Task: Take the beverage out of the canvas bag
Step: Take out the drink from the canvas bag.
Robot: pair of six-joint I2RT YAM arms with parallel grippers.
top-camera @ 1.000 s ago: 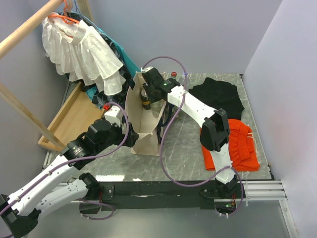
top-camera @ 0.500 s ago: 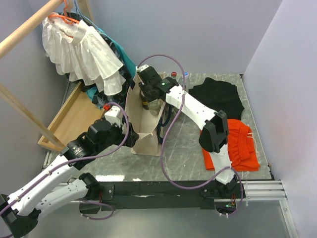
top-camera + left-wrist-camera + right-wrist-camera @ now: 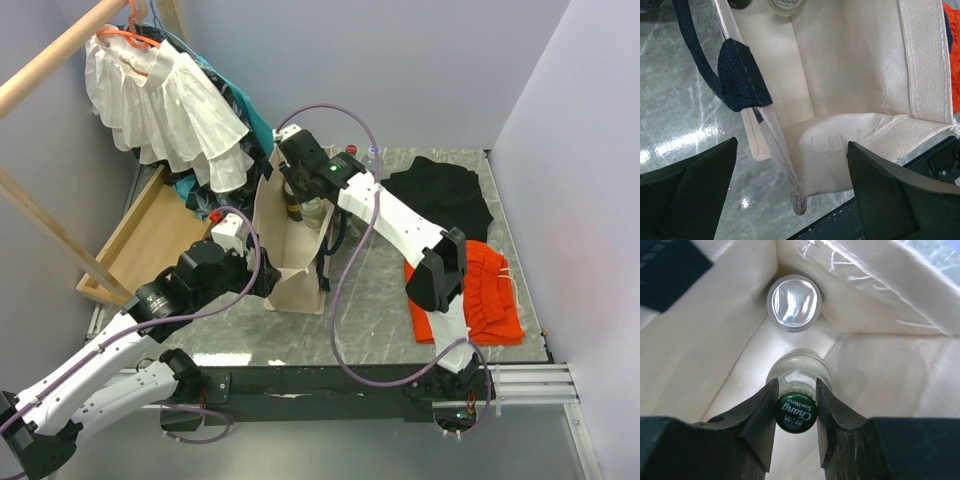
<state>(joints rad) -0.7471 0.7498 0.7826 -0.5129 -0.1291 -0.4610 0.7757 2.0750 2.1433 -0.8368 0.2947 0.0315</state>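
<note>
The cream canvas bag [image 3: 285, 250] with navy handles [image 3: 742, 75] stands open on the marble table. My right gripper [image 3: 795, 400] reaches down into its mouth and is shut on the neck of a clear glass soda-water bottle [image 3: 799, 371] with a green cap [image 3: 795, 413]. A silver-topped can [image 3: 793, 302] stands behind it in the bag. In the top view the right gripper [image 3: 300, 185] is at the bag's far end. My left gripper [image 3: 792, 145] is open, its fingers either side of the bag's near corner [image 3: 800, 200], not gripping it.
A white ruffled garment [image 3: 165, 110] hangs at back left over a wooden tray [image 3: 150, 245]. Black cloth [image 3: 440, 195] and orange cloth [image 3: 480, 295] lie right of the bag. Two more bottles [image 3: 352, 153] stand right of the bag.
My right gripper has risen slightly at the bag's mouth, still on the bottle. The left arm and the bag have not moved.
</note>
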